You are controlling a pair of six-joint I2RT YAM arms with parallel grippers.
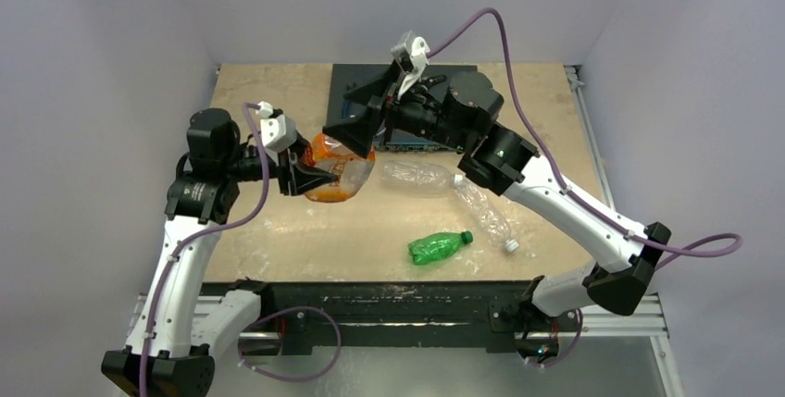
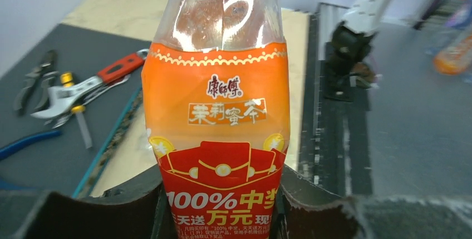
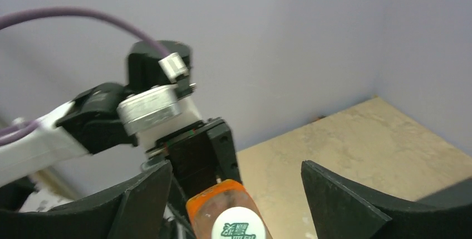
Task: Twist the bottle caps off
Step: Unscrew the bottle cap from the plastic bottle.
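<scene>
At centre left of the top view, our left gripper (image 1: 310, 175) clamps the orange-label bottle (image 1: 341, 167). Our right gripper (image 1: 352, 138) stands open around its white cap (image 3: 236, 225), jaws apart on either side.

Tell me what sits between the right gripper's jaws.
The white cap of the orange-label bottle sits there, clear of both open jaws; the right wrist view shows it.

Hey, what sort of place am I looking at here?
Probably a robotics lab test cell: left arm and right arm bolted at a wooden table's edge, plain pale walls around it, an adjustable wrench and pliers on a dark mat.
</scene>
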